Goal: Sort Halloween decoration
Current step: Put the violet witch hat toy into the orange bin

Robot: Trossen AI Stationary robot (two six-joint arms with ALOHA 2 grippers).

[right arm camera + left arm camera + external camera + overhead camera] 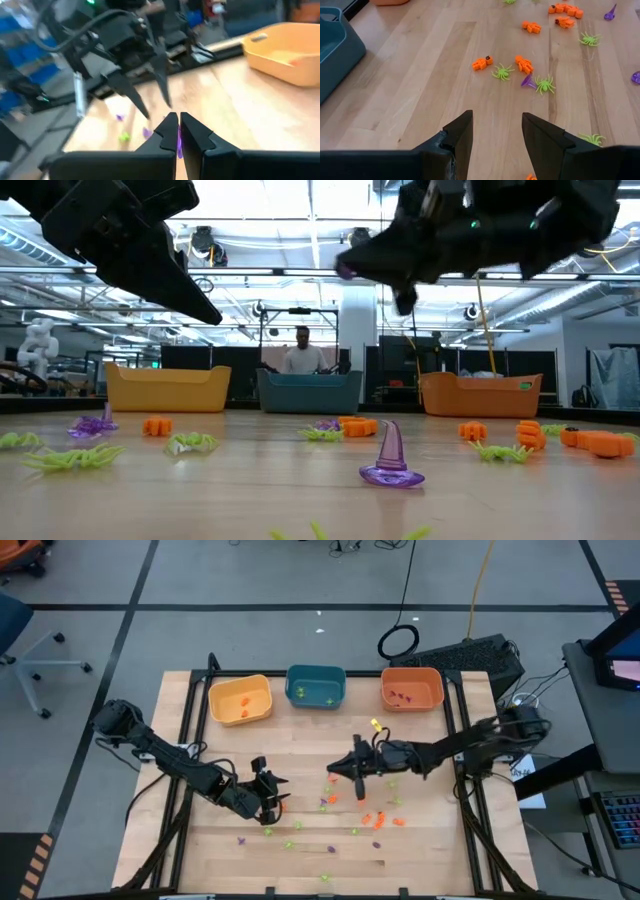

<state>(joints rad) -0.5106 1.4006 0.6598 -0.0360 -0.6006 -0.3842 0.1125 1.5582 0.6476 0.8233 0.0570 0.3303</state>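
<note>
Along the wooden table's [300, 755] far edge stand three smooth plastic bins: yellow [240, 700], teal [315, 686], orange [411, 689]. Tiny Halloween trinkets [380, 819] litter the near boards. Left gripper [272, 795] gapes empty; right gripper [333, 772] pinches a purple trinket [178, 141].

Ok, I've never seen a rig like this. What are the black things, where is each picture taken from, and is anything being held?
They are two robot arms at a wooden table. One picture looks straight down, one looks level across the tabletop, and two come from cameras on the arms' wrists. The left gripper is open and empty, above scattered trinkets: orange pieces, green spiders and a purple witch hat. The right gripper is shut on a small purple trinket, lifted off the table. At the far edge stand a yellow bin, a teal bin and an orange bin, each already holding a few pieces.
</note>
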